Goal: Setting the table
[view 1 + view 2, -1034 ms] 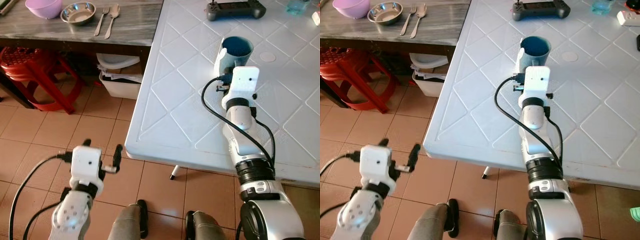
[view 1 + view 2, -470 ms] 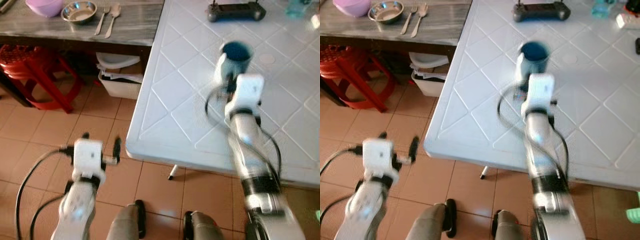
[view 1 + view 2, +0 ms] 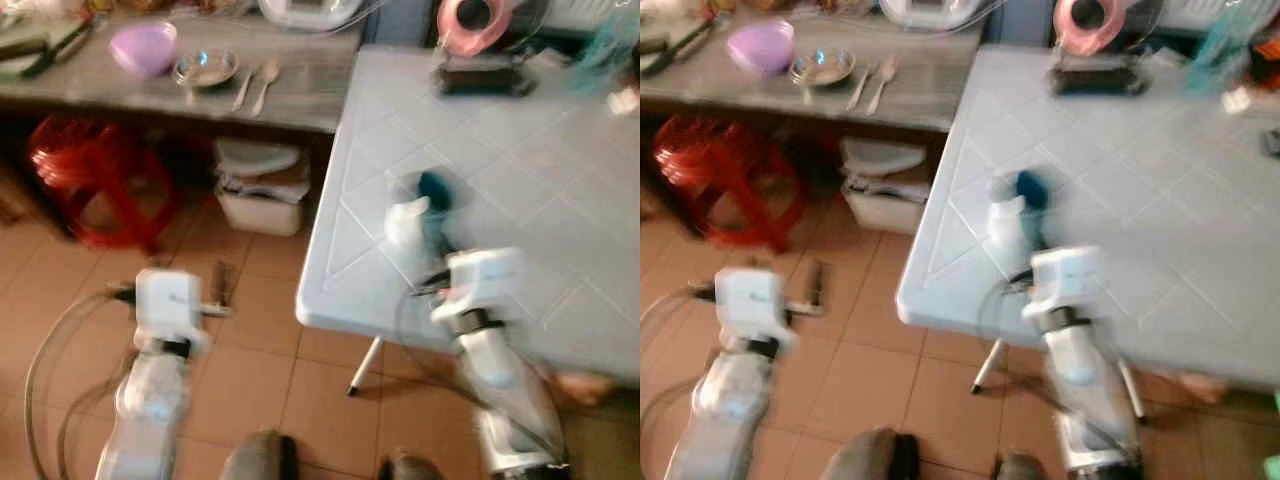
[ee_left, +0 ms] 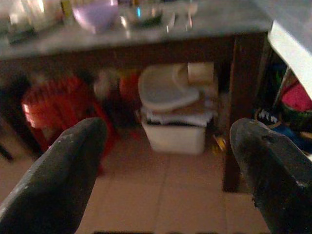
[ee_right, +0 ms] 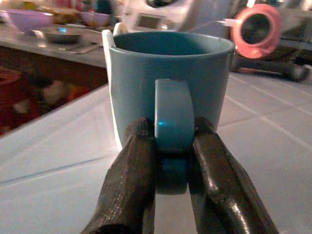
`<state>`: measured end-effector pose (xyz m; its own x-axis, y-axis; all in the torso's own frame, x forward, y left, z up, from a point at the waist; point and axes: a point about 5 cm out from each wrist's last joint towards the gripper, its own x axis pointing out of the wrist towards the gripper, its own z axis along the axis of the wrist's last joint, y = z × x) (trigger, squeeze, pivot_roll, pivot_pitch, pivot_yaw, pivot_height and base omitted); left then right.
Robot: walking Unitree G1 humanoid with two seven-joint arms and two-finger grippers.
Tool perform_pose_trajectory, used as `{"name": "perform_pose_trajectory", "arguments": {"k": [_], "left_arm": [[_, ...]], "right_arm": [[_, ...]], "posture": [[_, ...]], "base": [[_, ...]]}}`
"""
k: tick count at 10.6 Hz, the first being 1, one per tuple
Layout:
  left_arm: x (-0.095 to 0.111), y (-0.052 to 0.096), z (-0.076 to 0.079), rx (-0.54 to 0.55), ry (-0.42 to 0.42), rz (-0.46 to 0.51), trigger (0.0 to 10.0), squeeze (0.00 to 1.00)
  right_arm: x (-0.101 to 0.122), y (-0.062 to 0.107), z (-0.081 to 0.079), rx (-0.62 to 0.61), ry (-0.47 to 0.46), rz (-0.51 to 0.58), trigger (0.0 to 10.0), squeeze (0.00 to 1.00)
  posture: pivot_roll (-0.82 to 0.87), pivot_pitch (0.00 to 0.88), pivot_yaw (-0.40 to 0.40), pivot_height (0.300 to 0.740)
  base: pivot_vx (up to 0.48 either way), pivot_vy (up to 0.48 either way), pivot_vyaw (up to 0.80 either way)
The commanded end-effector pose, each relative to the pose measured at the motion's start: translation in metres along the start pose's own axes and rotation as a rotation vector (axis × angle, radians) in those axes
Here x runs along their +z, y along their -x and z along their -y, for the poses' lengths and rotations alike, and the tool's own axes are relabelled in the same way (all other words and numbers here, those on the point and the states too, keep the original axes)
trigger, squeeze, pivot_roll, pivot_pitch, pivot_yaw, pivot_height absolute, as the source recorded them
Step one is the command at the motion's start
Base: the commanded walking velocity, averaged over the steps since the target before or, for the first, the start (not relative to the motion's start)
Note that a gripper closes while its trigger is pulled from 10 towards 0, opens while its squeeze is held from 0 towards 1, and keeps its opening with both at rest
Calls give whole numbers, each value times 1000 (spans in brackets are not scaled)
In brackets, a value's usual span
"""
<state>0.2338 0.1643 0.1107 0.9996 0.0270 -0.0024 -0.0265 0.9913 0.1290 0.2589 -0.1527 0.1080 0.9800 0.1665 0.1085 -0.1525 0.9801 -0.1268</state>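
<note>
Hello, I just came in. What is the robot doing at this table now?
The right gripper is shut on the handle of a blue mug, holding it over the white table near its edge. The left gripper is open, at about table-top height over the floor beside the table. The head views are blurred.

Your camera swings up and back, so more of the far side comes into frame: a pink round object (image 3: 470, 22) now appears beyond the white table (image 3: 560, 180), and both head views blur. Your right gripper (image 5: 165, 161), clamped on the blue mug (image 3: 428, 200) by its handle, now holds it nearer the table's near edge than a second ago.
</note>
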Motion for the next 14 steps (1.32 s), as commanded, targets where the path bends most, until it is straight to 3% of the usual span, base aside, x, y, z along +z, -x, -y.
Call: {"name": "perform_pose_trajectory", "arguments": {"k": [1, 4, 5, 9, 11, 14], "left_arm": [[0, -1, 6, -12, -2, 12, 10000, 0], [-5, 1, 11, -19, -19, 14, 10000, 0], [-7, 5, 19, -76, 13, 9, 10000, 0], [-12, 7, 20, -103, -26, 12, 10000, 0], [-7, 0, 24, -113, -27, 41, 10000, 0], [-8, 0, 26, -130, -30, 35, 10000, 0]], "right_arm": [[7, 0, 7, -13, 20, 26, 10000, 0], [17, -14, 16, -49, 18, 47, 10000, 0], [17, -16, 15, -40, 7, 47, 10000, 0], [18, -20, 10, -32, -14, 38, 10000, 0], [26, -27, 11, -21, -25, 63, 10000, 0], [18, -26, 13, -82, 14, 6, 10000, 0]], "posture": [[58, 13, 40, 740], [48, 0, 39, 740], [49, 0, 43, 740], [56, 0, 48, 740], [49, 0, 43, 740], [42, 0, 42, 740]], "base": [[0, 480, 0], [0, 477, 0], [296, 379, 0], [381, 287, 0], [433, 0, 0], [445, 0, 0]]}}
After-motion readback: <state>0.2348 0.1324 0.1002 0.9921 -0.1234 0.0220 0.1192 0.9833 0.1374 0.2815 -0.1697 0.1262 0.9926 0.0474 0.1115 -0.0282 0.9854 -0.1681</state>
